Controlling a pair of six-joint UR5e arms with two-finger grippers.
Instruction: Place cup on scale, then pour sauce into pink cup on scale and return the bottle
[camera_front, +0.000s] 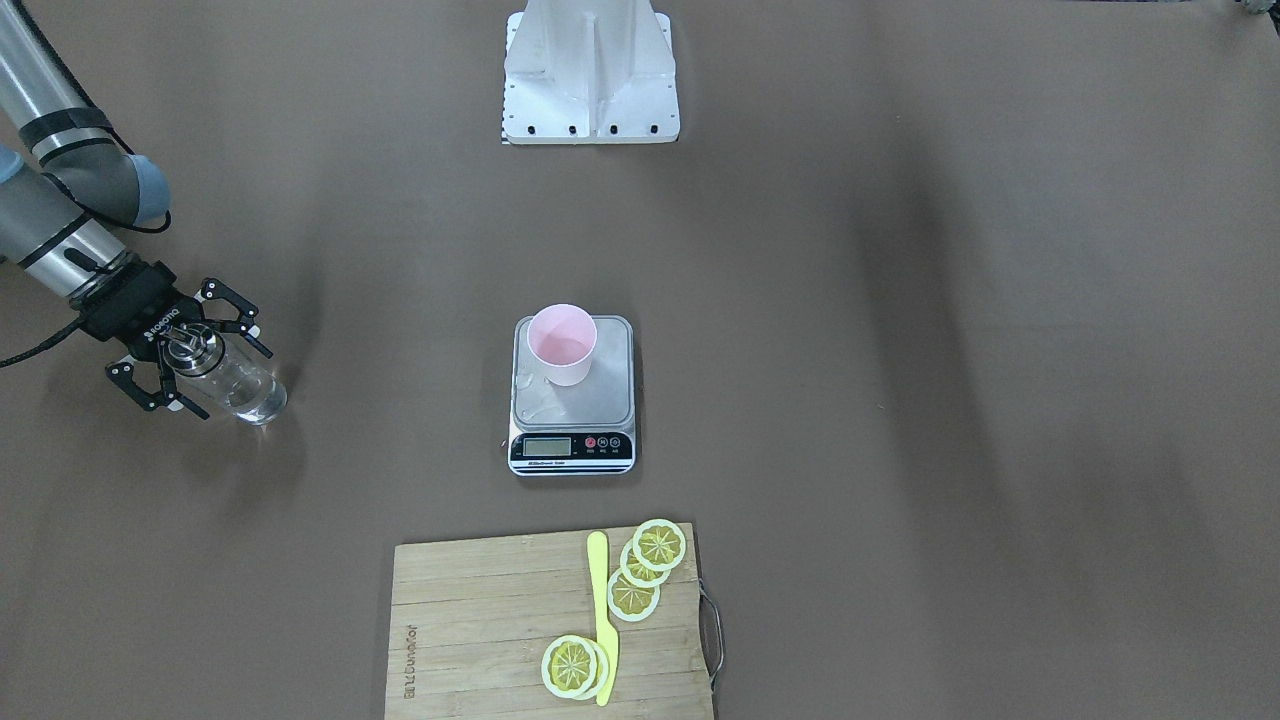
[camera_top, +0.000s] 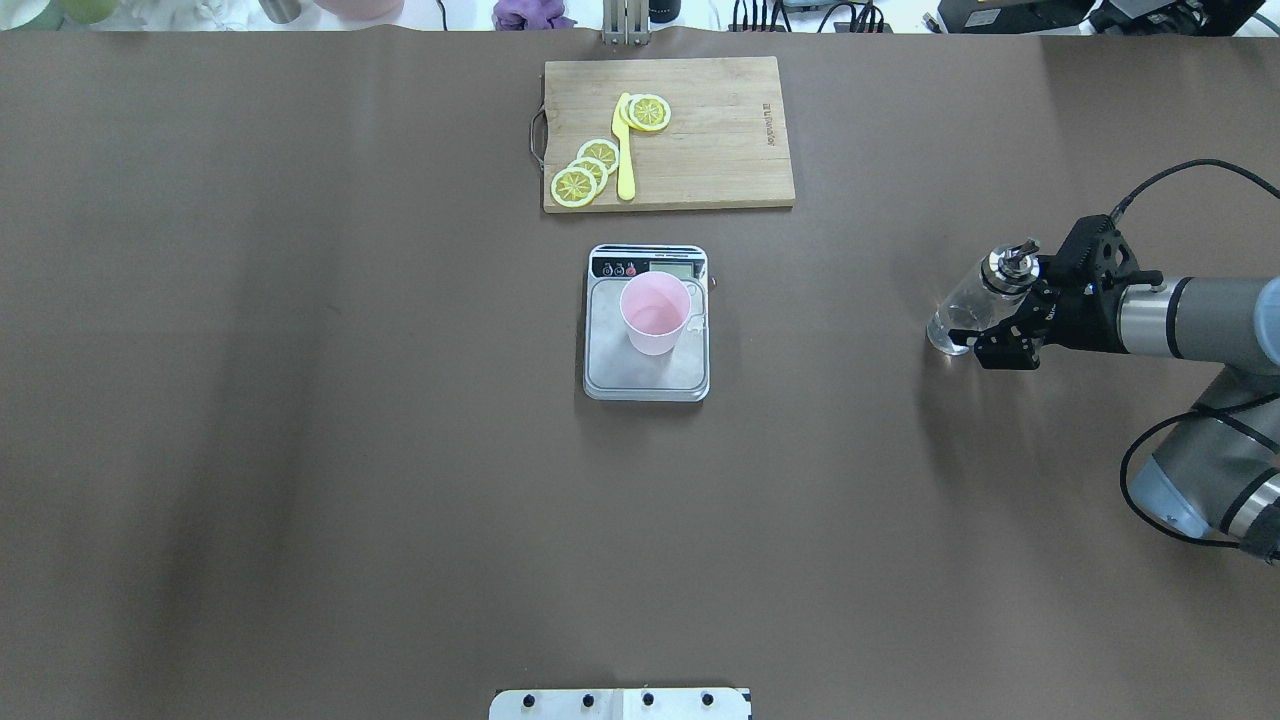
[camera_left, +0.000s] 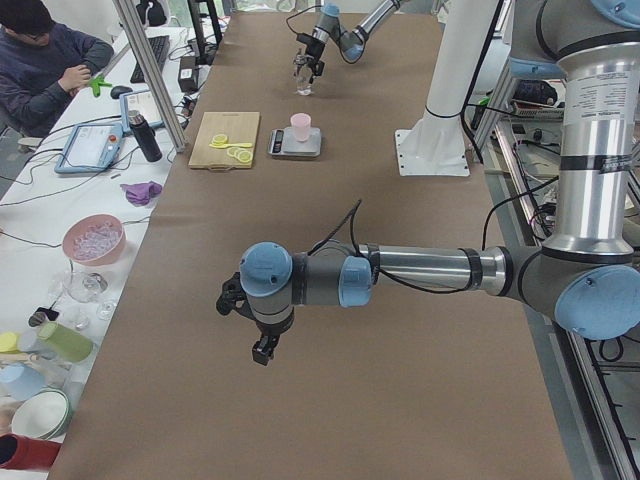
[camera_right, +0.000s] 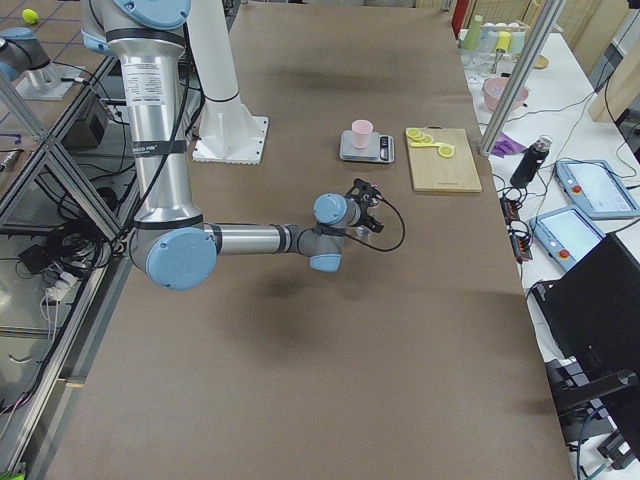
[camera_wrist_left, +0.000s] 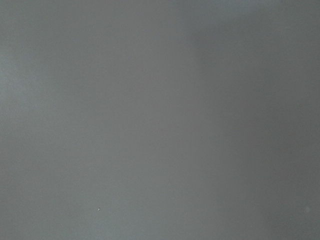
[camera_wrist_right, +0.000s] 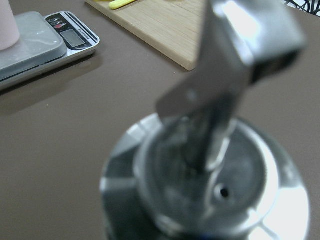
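Observation:
The pink cup (camera_front: 563, 345) (camera_top: 655, 312) stands upright on the steel scale (camera_front: 600, 400) (camera_top: 620, 372) at mid-table. Off at the table's right-arm side, the clear glass bottle (camera_front: 255, 400) (camera_top: 958, 318) rests on the table, clear sauce visible in it. My right gripper (camera_front: 237, 382) (camera_top: 990, 315) straddles it, open, the fingers spread wide of the glass. The right wrist view is filled by the bottle's metal pourer cap (camera_wrist_right: 210, 190). My left gripper (camera_left: 260, 345) shows only in the exterior left view, hanging over bare table; it is open.
A wooden cutting board (camera_front: 480, 620) (camera_top: 720, 150) with lemon slices (camera_front: 640, 570) and a yellow knife (camera_front: 603, 620) lies beyond the scale. The white robot base (camera_front: 590, 80) is at the table's near edge. A person (camera_left: 45, 65) sits by the side table.

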